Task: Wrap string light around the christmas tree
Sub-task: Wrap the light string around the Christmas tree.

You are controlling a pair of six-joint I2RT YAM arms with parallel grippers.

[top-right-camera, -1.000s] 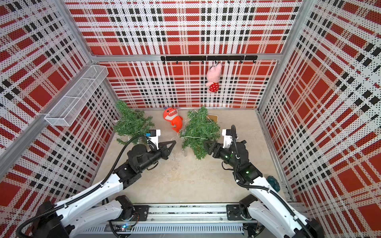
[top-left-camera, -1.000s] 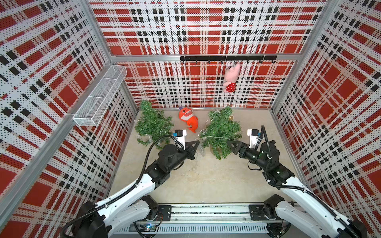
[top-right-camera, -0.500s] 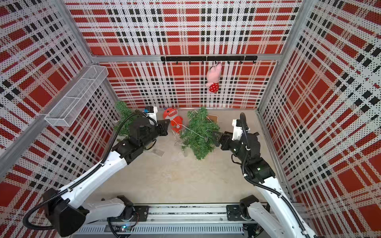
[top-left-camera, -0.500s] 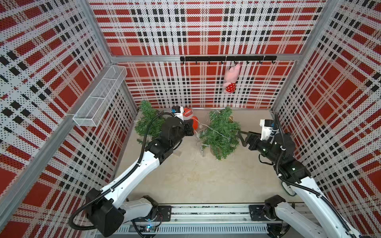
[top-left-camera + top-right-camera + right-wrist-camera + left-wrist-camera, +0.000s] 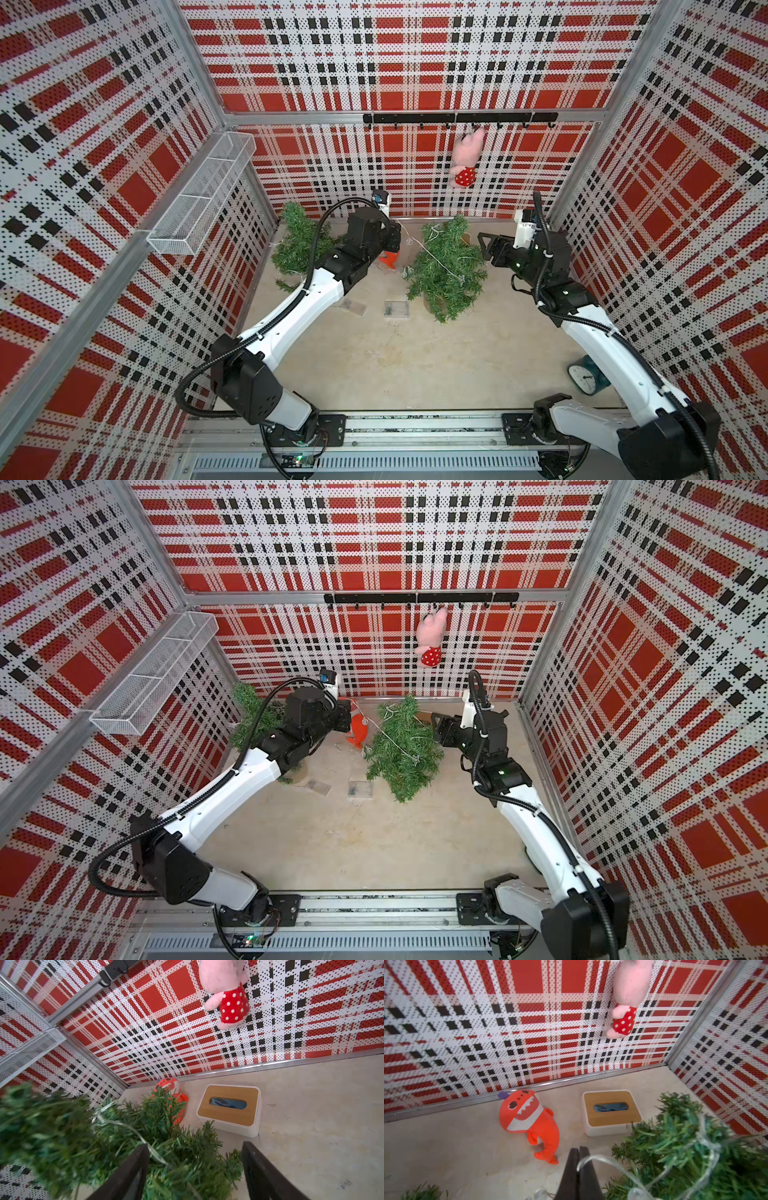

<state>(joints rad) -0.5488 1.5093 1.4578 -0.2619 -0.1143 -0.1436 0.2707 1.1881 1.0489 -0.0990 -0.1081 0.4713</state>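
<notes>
Near the back wall: wrap partway done

In both top views, string light (image 5: 434, 258) slants across christmas tree (image 5: 446, 270), upright on tabletop (image 5: 395, 353). Left wrist: left tool (image 5: 579, 1150) closed, pinching the strand. Right wrist: right tool (image 5: 195, 1146) open, foliage between jaws. Next, likely: carry strand behind tree.

Overhead stereo pair; wrist views toward back wall (image 5: 550, 1043)

Red, white and black plaid walls (image 5: 395, 62), dark green christmas tree (image 5: 446, 266), pale translucent string light (image 5: 593, 1157), orange plush shark (image 5: 529, 1118), pink plush toy (image 5: 467, 160) in red white-dotted dress, white tissue box (image 5: 610, 1113) with tan lid
</notes>
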